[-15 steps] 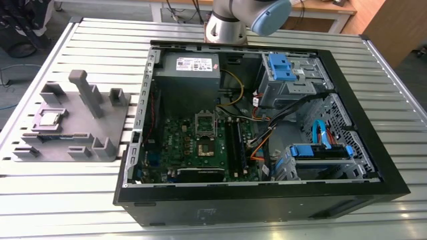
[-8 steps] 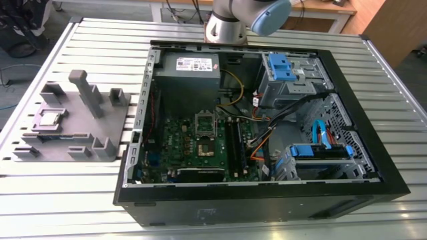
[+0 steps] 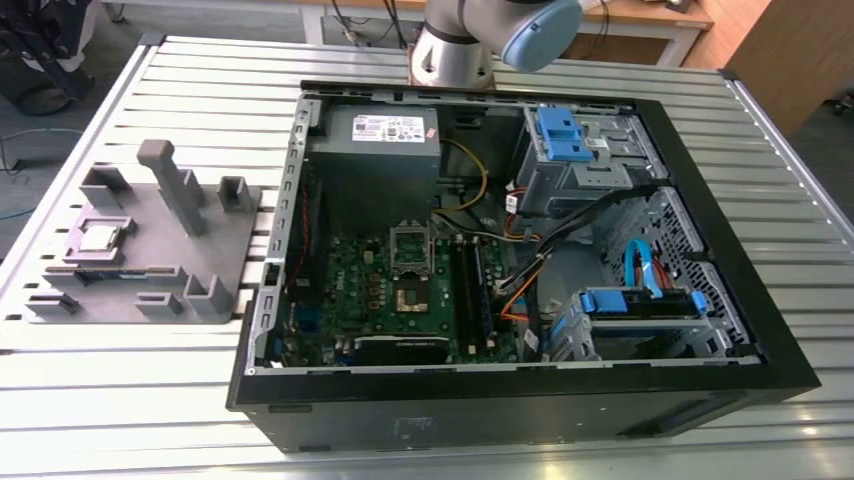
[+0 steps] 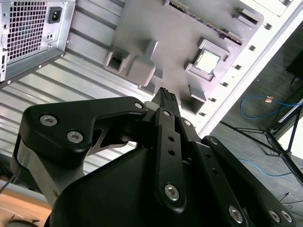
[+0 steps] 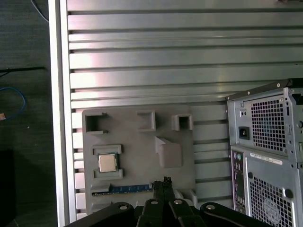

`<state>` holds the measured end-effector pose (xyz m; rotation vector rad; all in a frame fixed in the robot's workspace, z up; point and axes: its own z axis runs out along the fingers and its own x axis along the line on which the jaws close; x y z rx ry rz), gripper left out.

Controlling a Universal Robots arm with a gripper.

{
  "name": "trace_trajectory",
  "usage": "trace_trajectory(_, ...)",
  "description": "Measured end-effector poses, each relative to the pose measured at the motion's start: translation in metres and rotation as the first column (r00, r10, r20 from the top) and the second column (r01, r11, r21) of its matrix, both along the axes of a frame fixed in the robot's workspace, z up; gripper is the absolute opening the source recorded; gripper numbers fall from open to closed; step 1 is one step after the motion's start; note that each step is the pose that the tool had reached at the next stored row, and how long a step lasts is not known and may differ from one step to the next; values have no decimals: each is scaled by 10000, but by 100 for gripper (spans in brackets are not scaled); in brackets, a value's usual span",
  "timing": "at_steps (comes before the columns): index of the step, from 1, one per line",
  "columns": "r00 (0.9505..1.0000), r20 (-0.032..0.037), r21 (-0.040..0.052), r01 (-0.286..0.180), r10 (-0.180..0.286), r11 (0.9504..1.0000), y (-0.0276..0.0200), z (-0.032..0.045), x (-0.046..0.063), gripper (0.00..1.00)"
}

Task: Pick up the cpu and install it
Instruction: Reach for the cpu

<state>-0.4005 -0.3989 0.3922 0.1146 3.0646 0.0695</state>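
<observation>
One cpu (image 3: 100, 237) (image 4: 207, 61) (image 5: 107, 163) noted, silvery top upward, seated flat in a square recess of the grey fixture (image 3: 230, 238) (image 4: 156, 28) (image 5: 137, 146). The fixture rests on the slatted desk (image 3: 160, 400) (image 5: 142, 47), at the exterior view's left of the open computer case (image 3: 534, 420).

Gripper (image 4: 165, 93) (image 5: 164, 181): fingers drawn together to a narrow tip, nothing between them. It hangs raised above the fixture, seen in both wrist views. The cpu is well apart from the tip and off to one side of its line (no contact). In the first wrist view the tip sits over the fixture's edge, with a long narrow module (image 5: 128, 188) slotted in the fixture below the cpu, its right end near the tip.

Case interior, exterior view: green motherboard (image 3: 350, 290) lying flat, with a dark square socket (image 3: 408, 297) near its middle. The cpu is outside the case, far from the socket. The arm (image 3: 461, 45) stands at the far edge of the case.
</observation>
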Motion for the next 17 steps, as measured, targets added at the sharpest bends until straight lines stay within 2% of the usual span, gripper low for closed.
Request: trace_trajectory(17,10000,16,0,0,0,10000,0,0,-80,11)
